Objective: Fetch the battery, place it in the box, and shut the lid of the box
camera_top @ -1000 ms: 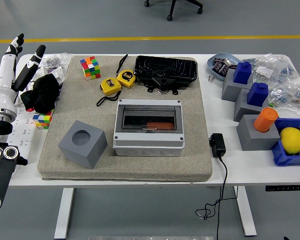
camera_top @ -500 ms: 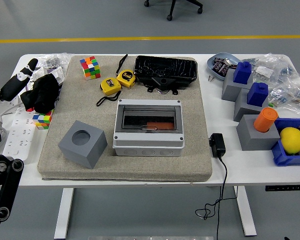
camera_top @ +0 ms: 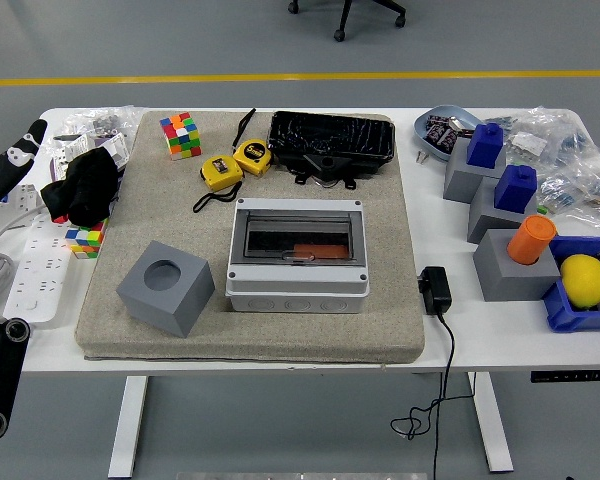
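One hand, my left [camera_top: 8, 165], shows at the left edge over the surface [camera_top: 280, 345], its fingers too cropped for me to tell their state, while the box [camera_top: 298, 254] sits mid-mat with lid shut over the orange battery [camera_top: 320, 251] inside.

Grey box [camera_top: 298, 258], yellow tape measures [camera_top: 235, 164], multicolour cube [camera_top: 181, 135], orange cyl. [camera_top: 531, 240]
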Robot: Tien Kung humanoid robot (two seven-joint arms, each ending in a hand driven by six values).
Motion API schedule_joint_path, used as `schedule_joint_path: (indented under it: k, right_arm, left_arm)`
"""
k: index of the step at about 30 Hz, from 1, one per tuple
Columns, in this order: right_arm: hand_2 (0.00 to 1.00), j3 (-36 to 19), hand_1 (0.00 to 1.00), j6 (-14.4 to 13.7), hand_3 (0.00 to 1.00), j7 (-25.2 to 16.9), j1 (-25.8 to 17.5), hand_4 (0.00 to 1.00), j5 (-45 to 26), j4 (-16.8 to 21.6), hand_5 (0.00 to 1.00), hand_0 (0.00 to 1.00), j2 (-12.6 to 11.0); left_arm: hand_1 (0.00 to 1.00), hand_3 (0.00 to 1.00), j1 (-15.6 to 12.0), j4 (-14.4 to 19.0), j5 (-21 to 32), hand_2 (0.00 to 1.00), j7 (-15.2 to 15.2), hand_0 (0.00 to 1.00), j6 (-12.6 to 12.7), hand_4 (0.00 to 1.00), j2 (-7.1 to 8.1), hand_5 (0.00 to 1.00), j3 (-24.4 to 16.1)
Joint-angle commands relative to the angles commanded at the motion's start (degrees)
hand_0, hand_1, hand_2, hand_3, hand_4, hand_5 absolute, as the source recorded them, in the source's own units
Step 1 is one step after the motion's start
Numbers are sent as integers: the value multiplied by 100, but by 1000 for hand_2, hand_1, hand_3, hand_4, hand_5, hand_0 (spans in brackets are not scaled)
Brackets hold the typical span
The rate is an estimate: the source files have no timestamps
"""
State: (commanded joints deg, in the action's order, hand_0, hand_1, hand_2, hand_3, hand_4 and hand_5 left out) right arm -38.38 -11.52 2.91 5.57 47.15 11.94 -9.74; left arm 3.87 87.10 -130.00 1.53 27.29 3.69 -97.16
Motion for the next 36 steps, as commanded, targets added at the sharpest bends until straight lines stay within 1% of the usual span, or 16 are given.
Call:
schedule_joint_path:
  k: [3, 4, 7, 9, 10, 12, 15, 16, 17, 21, 22, 27, 28, 33, 34, 36]
  right_arm:
    - [716, -1, 699, -1, 753, -7, -3, 998, -11, -5, 984, 752, -2]
    - [716, -2, 698, -1, 753, -7, -2, 998, -11, -5, 985, 752, -2]
    - [716, -12, 698, 2, 753, -8, 6, 998, -10, -4, 985, 752, 3]
    - [716, -17, 698, 4, 753, -4, 17, 998, -7, 1, 985, 752, 10]
    - [716, -15, 700, 4, 753, -3, 21, 998, -8, 1, 985, 752, 11]
    - [716, -21, 700, 3, 753, -3, 28, 998, -8, 2, 985, 752, 14]
    - [716, -5, 700, -2, 753, -3, 27, 998, -30, -5, 985, 752, 20]
    - [716, 0, 698, -6, 752, -6, 23, 998, -46, -9, 990, 752, 20]
    - [716, 15, 698, -9, 752, -10, 23, 998, -72, -14, 990, 752, 19]
    - [716, 5, 698, -10, 752, -10, 24, 998, -72, -8, 990, 752, 15]
    - [716, 3, 699, -10, 753, -11, 26, 998, -71, -8, 994, 753, 16]
    - [716, -19, 699, -7, 753, -6, 32, 998, -53, -3, 994, 753, 24]
    - [716, -15, 699, -9, 751, -6, 33, 998, -56, -4, 998, 752, 26]
    - [716, 4, 699, -17, 751, -5, 35, 998, -79, -11, 998, 752, 27]
    - [716, -3, 699, -17, 752, -7, 37, 998, -76, -10, 998, 752, 23]
    - [716, -12, 699, -17, 752, -6, 40, 998, -70, -7, 998, 752, 17]
  left_arm:
    - [998, 931, -23, 57, 0, 998, 292, 998, -360, 935, 12, 998, -4]
    - [998, 998, -26, 64, 0, 998, 324, 998, -402, 998, 15, 656, 3]
    - [998, 998, -23, 49, 0, 998, 369, 998, -466, 998, 5, 656, -2]
    - [998, 998, -15, -38, 0, 998, 184, 998, -432, 998, 2, 656, -35]
    - [998, 998, -12, -65, 19, 998, 108, 998, -412, 998, 1, 998, -41]
    - [998, 998, -1, -105, 157, 998, -10, 998, -406, 998, -12, 998, -60]
    - [998, 998, 4, -83, 0, 998, 100, 998, -454, 998, -13, 998, -37]
    - [998, 998, 1, -52, 0, 998, 189, 998, -531, 998, -8, 872, -14]
    - [998, 998, -4, -31, 0, 998, 221, 998, -558, 998, -1, 872, 21]
    - [998, 998, -11, -115, 192, 998, -97, 998, -396, 998, -8, 872, 23]
    - [998, 828, -8, -130, 324, 998, -118, 998, -346, 998, -18, 998, 10]
    - [998, 828, -9, -137, 456, 998, -198, 998, -240, 998, -4, 998, -28]
    - [998, 788, -3, -142, 488, 867, -225, 998, -242, 998, -3, 998, -42]
    - [998, 788, -4, -94, 148, 867, -132, 998, -319, 998, -4, 998, -35]
    - [998, 968, -3, -99, 146, 918, -128, 998, -344, 998, -8, 998, -42]
    - [998, 968, 1, -120, 239, 918, -169, 998, -321, 998, -13, 998, -57]
